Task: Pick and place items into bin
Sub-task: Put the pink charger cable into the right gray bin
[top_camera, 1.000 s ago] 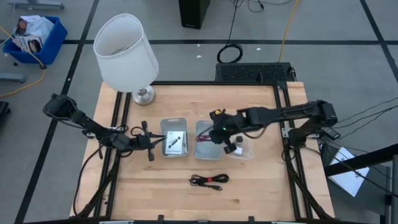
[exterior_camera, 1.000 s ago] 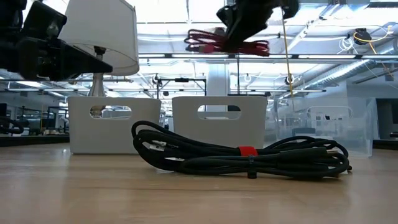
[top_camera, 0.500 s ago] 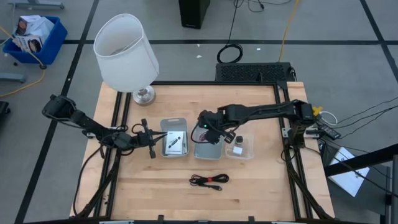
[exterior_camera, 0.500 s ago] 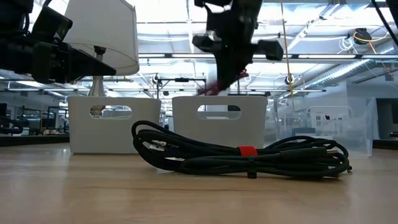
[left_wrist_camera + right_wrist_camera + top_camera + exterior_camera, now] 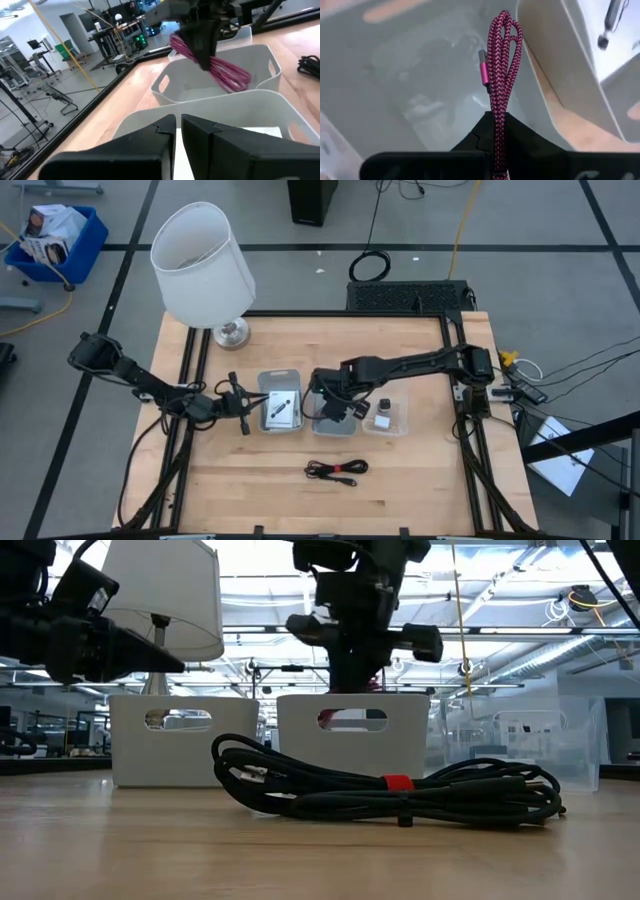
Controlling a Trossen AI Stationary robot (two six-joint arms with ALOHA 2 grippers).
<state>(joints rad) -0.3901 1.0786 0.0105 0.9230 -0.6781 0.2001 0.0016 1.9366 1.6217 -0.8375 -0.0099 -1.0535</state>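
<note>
Right gripper: your right gripper (image 5: 335, 402) is down over the middle bin (image 5: 318, 425), fingers clenched on the red-and-black braided cable (image 5: 498, 75).
Cable: it sticks out from between your fingertips in a folded bundle, its metal plug (image 5: 484, 67) showing partway along (the left wrist view shows the same bundle (image 5: 216, 67) hanging inside the bin's walls). You cannot tell whether it touches the bin floor.
Middle bin: white, with a slot handle; in the low view the cable's red shows through that slot (image 5: 340, 719), directly under your gripper.
Left gripper: your left gripper (image 5: 240, 404) waits just beside the left bin (image 5: 264, 380), on the side away from the right gripper; its fingers (image 5: 150, 145) are pressed together on nothing.
Left bin: holds a white card with black marks (image 5: 281, 408), well clear of the right gripper.
Clear bin: on the right gripper's other side, with a tiny black cube (image 5: 384, 405) and a tiny white block (image 5: 382, 420) in it.
Black cable: a coiled bundle (image 5: 337, 470) with a red tie (image 5: 398, 783) lies on the table (image 5: 430, 480), near the bins.
Writing: no readable brand or label on anything (the card's marks are too small to make out).
</note>
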